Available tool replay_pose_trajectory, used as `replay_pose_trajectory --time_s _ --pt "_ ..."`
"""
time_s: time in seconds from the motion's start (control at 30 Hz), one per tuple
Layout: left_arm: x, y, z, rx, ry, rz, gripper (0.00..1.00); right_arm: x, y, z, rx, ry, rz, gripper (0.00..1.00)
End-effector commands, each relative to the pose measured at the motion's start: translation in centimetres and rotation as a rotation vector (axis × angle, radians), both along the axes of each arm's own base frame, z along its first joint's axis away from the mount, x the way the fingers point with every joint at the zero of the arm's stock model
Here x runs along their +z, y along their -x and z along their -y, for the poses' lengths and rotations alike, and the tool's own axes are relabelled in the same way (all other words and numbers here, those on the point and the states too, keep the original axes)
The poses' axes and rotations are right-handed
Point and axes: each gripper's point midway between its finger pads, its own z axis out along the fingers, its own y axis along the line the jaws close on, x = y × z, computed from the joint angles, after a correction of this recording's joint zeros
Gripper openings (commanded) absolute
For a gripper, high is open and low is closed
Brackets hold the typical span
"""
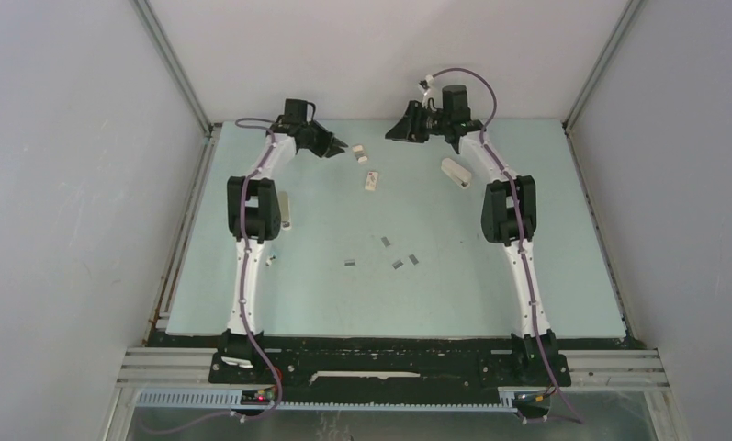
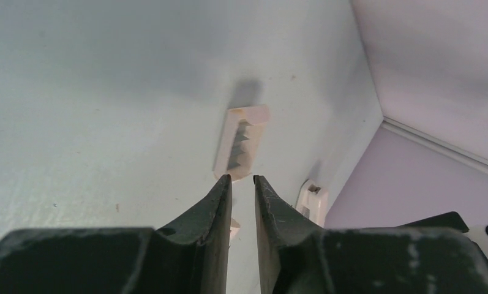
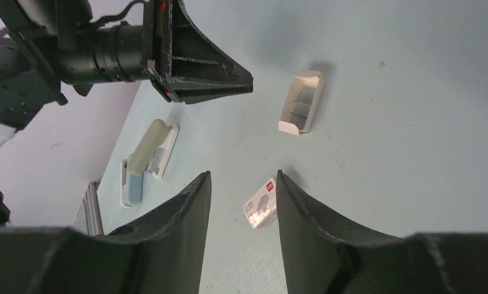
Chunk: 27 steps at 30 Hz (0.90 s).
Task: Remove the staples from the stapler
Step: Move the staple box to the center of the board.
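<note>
Four staples (image 1: 398, 265) lie loose on the table (image 1: 298, 303). They are small grey strips scattered around its middle, near one another and well apart from both of your grippers.

Two staplers are out. The right-hand stapler (image 1: 456, 172) is white and rests on the far part of the table, just beside your right arm. The left-hand stapler (image 3: 146, 156) has a cream top on a white and blue base. It lies beside your left arm, whose elbow hides part of it from above.

One open tray (image 3: 301, 103) sits near the far edge with grey strips inside it. One small closed box (image 3: 262, 205) with a red mark lies just nearer to you than the tray, apart from it.

Your left gripper (image 2: 242, 179) is narrow. Its fingers (image 2: 217, 208) leave a thin gap with nothing in it, and the tips point at the near end of the tray. They do not touch it.

Your right gripper (image 3: 241, 176) hangs over the far part of the table. Its fingers (image 3: 189, 214) are moderately apart and empty, and the small box shows on the table through the gap.

The tray and the box lie between your two grippers, so they are what stands in the way there. The loose staples are on bare table closer to the arm bases.
</note>
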Motion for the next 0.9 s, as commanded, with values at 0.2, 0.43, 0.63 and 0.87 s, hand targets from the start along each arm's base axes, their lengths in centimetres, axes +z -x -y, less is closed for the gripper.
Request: replay_pose_trajectory --time_s 0.2,0.43,0.63,0.87 --pt "3.5 -0.3 -1.6 -0.058 0.067 0.061 0.31 -0.7 -1.7 -1.2 -0.148 -0.056 -0.105 0.52" --pt "2.8 0.5 -1.0 -0.128 0.124 0.046 0.36 -1.4 -2.1 -1.9 -0.216 -0.087 -0.172 0.32" --pt "2.6 -0.2 -0.5 -0.125 0.172 0.058 0.28 -0.7 -1.4 -1.4 -0.181 -0.064 -0.152 0.0" --pt "4.3 -0.4 -1.4 -0.162 0.164 0.128 0.23 0.1 1.1 -0.4 -0.017 0.041 -0.025 0.1"
